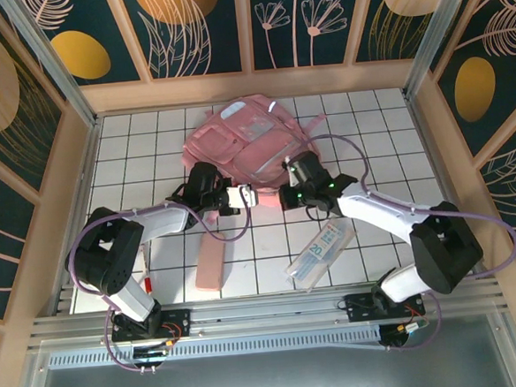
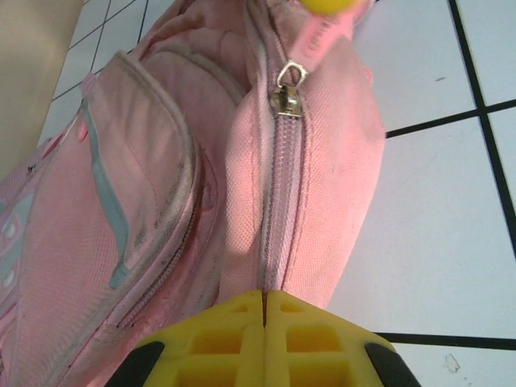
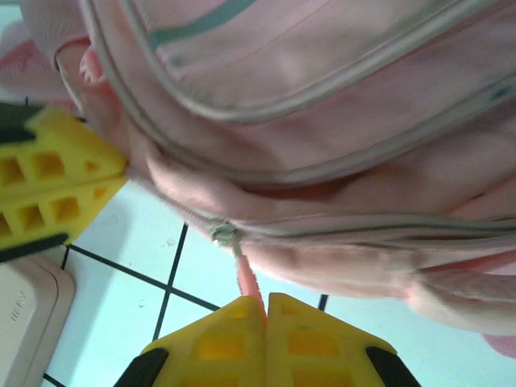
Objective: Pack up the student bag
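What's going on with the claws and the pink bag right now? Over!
Left claw shut on student bag edge. Right claw shut on zipper pull. Zipper looks closed. Nothing blocking; pencil case lies apart.

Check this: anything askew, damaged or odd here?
Nothing spilled or broken. The student bag lies slumped flat, zip shut, grey pocket piping grimy. The left gripper pinches the bag's zip seam; right gripper is shut on a pink zip pull.

bright, even light washes the white counter (image 1: 270, 246), shadows soft and faint; wrist close-ups appear slightly blurred up front.
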Motion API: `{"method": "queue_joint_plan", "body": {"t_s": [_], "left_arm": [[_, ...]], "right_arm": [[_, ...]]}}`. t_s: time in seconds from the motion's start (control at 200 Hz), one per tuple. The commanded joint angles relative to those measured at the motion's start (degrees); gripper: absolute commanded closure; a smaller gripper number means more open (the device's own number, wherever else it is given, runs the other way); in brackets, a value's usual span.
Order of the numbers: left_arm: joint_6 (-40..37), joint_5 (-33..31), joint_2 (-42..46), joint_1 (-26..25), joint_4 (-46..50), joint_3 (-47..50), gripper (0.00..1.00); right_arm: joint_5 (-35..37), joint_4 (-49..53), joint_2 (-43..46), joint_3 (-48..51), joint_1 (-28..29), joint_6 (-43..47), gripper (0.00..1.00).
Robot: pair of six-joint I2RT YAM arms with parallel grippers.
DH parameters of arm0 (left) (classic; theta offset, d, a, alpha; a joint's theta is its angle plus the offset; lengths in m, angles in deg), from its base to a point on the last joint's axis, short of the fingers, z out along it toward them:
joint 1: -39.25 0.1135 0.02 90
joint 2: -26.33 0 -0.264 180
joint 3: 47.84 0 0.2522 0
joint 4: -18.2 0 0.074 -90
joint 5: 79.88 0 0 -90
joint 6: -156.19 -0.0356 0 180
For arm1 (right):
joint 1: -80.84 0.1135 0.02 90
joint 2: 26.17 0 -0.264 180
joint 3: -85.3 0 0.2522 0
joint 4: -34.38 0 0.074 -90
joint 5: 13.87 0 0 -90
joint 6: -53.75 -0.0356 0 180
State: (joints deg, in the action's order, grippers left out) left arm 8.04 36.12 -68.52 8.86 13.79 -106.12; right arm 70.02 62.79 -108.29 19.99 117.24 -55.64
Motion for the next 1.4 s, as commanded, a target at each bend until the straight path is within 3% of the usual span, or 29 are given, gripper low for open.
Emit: {"method": "queue_joint_plan", "body": {"t_s": [0.0,0.115,0.34,0.4,0.45,0.525,0.621,0.741,0.916,1.186,1.296,1.396], "left_arm": [[-6.5,0.1,2.9,3.0,4.5,1.4,1.00],[-9.9,0.2,4.0,4.6,8.3,1.1,1.00],[-10.7,7.5,6.2,6.6,15.3,-1.6,1.00],[-8.0,9.7,6.3,6.6,15.8,-2.3,1.00],[-3.3,11.6,6.4,6.6,15.4,-3.1,1.00],[3.0,15.4,6.5,6.6,16.0,-4.7,1.00],[10.7,18.4,7.0,6.5,14.0,-4.4,1.00],[13.6,20.4,7.0,6.3,14.8,-3.9,1.00],[14.9,21.1,6.6,6.2,15.8,-4.1,1.00],[16.3,23.1,6.8,6.1,13.1,-3.1,1.00],[15.7,23.5,6.8,6.2,12.8,-2.6,1.00],[14.8,23.2,7.2,6.2,12.4,-2.0,1.00]], "right_arm": [[0.9,7.7,0.9,2.3,-7.1,0.0,1.00],[-3.3,7.0,-0.4,1.7,-8.8,3.6,1.00],[-11.6,8.8,-0.6,-0.4,-7.8,11.3,1.00],[-14.1,7.8,0.1,-0.2,-5.8,11.9,0.73],[-14.8,5.1,1.0,0.6,-3.0,9.7,0.61],[-12.3,0.7,1.5,1.1,1.4,1.7,0.54],[-2.2,-1.4,1.8,0.7,5.6,-10.9,0.50],[7.7,-0.8,1.1,-1.0,10.6,-19.9,0.47],[19.7,6.2,-4.1,-6.7,15.8,-25.5,0.45],[28.8,11.4,-11.5,-13.4,19.3,-34.7,0.46],[30.9,14.1,-15.1,-16.3,19.2,-36.2,0.49],[31.8,15.4,-16.0,-17.3,19.3,-36.6,0.61]]}}
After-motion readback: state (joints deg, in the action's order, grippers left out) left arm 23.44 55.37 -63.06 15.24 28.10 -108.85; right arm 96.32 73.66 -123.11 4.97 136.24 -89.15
